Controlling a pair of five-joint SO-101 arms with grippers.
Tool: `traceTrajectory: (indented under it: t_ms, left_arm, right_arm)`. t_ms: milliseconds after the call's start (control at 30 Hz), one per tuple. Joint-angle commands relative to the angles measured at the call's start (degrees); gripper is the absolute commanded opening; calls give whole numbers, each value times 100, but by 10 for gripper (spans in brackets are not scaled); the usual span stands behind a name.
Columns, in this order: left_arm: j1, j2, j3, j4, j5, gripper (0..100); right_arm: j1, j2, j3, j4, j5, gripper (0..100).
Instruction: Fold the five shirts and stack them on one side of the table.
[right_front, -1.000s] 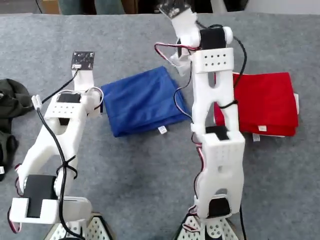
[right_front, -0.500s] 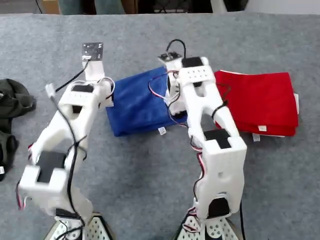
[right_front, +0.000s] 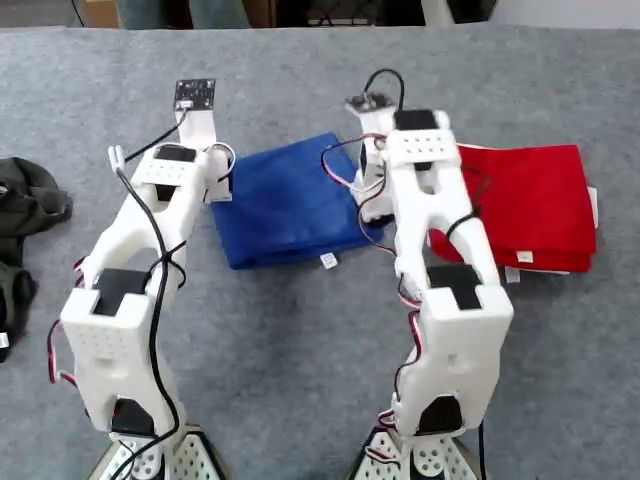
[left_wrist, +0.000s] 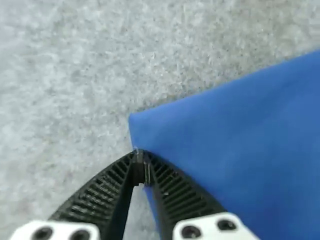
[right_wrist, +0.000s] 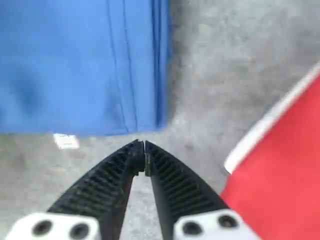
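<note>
A folded blue shirt (right_front: 285, 205) lies mid-table, and a folded red shirt (right_front: 525, 205) lies to its right. My left gripper (right_front: 215, 192) is at the blue shirt's left corner. In the left wrist view that gripper (left_wrist: 139, 169) is shut, its tips touching the corner of the blue shirt (left_wrist: 240, 140); whether cloth is pinched I cannot tell. My right gripper (right_wrist: 140, 150) is shut over bare table, just off the blue shirt's (right_wrist: 75, 65) right near corner, with the red shirt (right_wrist: 285, 170) beside it. In the high view the right gripper (right_front: 373, 215) sits between the two shirts.
A crumpled dark green shirt (right_front: 25, 200) lies at the table's left edge. A white layer (right_wrist: 270, 125) peeks out under the red shirt. A small white label (right_front: 325, 261) sticks out of the blue shirt's near edge. Grey table (right_front: 300, 340) lies open in front.
The right arm has come down and drawn back from the far side to the gap between the blue and red shirts. The left arm shifted right and farther, up to the blue shirt's corner.
</note>
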Motion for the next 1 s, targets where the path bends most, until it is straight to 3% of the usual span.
traceTrajectory:
  t_ms: [0,167,300,367,500,633,767,967]
  left_arm:
    - [-31,-923,-75,316,-273,27]
    - [-75,-2145,769,413,-571,27]
    - [-224,-3411,1833,413,-853,27]
    - [-330,-4123,2475,413,-932,27]
    - [-752,-5582,3705,413,-1037,29]
    - [-1473,-6673,4673,422,-1037,30]
    - [-2097,-7429,5218,756,-1134,30]
    - [-2308,-8158,5560,1407,-1574,30]
  right_arm:
    - [-44,-593,-567,387,-44,14]
    - [-316,-708,-655,677,-176,15]
    - [-484,-541,-673,571,-1152,23]
    - [-527,-400,-690,484,-1609,91]
    - [-571,-119,-690,167,-2532,327]
    - [-826,251,-690,-158,-2655,459]
    - [-1029,708,-690,-756,-2848,444]
    - [-1011,1429,-699,-1371,-2919,394]
